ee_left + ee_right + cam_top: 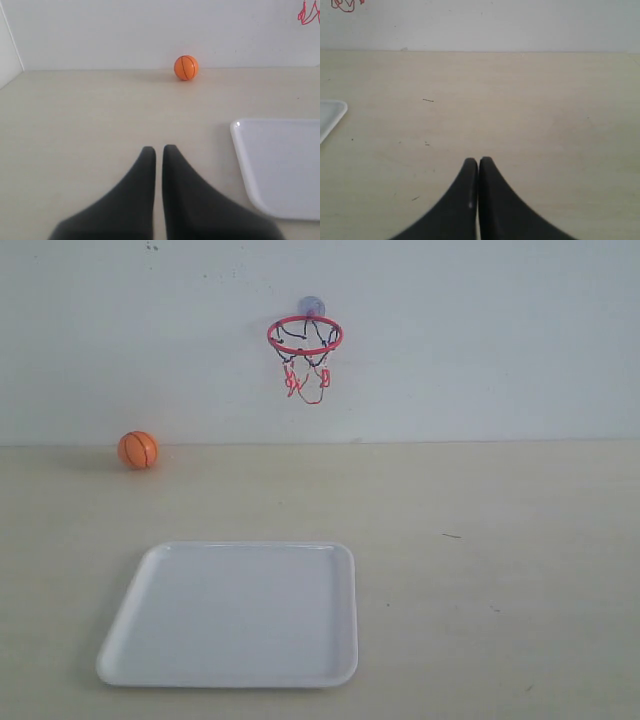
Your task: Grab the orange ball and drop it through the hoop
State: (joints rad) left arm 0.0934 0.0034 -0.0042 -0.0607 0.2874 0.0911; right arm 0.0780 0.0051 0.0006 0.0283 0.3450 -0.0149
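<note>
A: Two grippers, both closed?
B: Yes, the left gripper [159, 149] and right gripper [478, 160] are pinching together on nothing.
A: And the ball [138, 450]?
B: It is sitting far left by the wall [480, 340]; the hoop [305, 336] is opening upward, net [308, 380] hanging down.

left jaws — matte black, tapered to rounded tips | right jaws — matte black, same taper

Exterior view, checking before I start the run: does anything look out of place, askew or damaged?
Nothing stands out. The small orange ball with black seams rests on the beige table, the red-ringed toy hoop hangs level on the white wall, and the white rectangular tray lies flat.
</note>
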